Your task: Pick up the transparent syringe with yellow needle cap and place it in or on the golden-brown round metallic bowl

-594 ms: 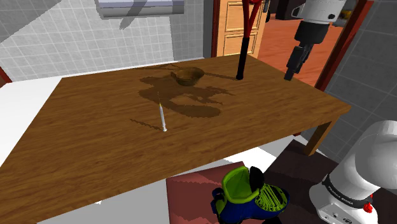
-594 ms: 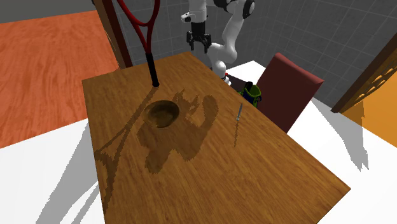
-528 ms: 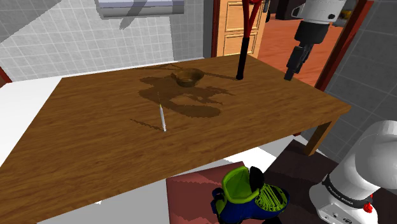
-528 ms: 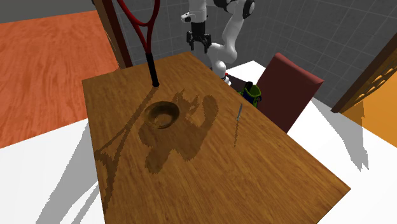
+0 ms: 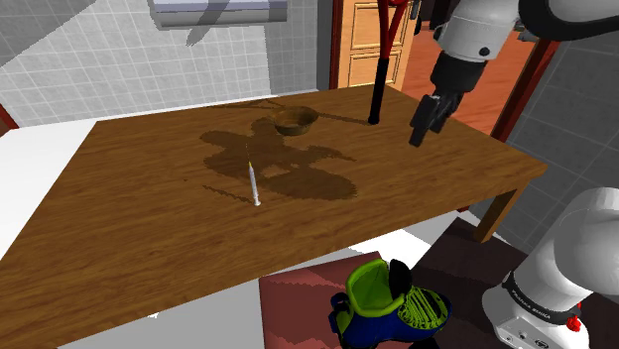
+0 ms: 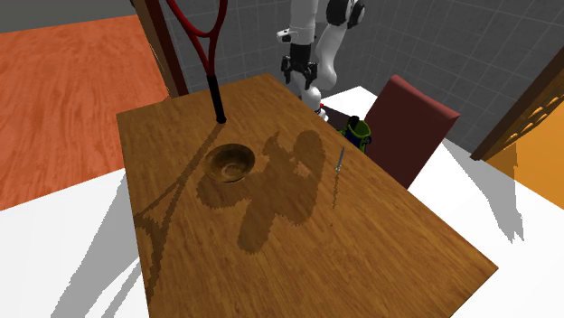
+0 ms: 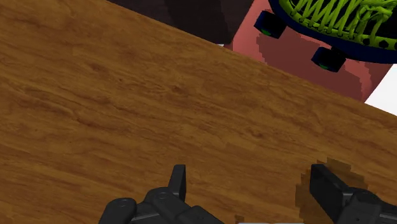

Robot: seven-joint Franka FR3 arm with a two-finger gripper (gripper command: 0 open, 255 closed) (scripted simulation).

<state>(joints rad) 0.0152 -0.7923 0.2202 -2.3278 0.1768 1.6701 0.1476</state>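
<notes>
- Nearest to us in the shoulder view, a green-and-blue skate [image 5: 385,302] sits on a dark red chair [image 5: 298,297] drawn up to the table's near edge.
- The brown wooden table [image 5: 149,228] fills the middle of the room. The syringe [image 5: 254,184] stands upright on it near the centre, well apart from the bowl and from the gripper.
- Beyond the syringe, past a patch of the arm's shadow, the brown round bowl [image 5: 295,121] stands near the far edge.
- A racket [image 5: 377,94] stands on its black handle at the far corner, close to the bowl.
- The gripper [image 5: 425,123] hangs above the table toward the shoulder view's right. In the wrist view we see its fingers [image 7: 179,181] spread apart, with bare wood between them.
- Behind the table are a grey tiled wall [image 5: 99,59], an orange door [image 5: 369,50] and an orange-red floor [image 6: 63,99].
- Half a second on, the gripper has come down and in from the table's edge. Its shadow has slid toward the syringe, while syringe and bowl have not moved.
</notes>
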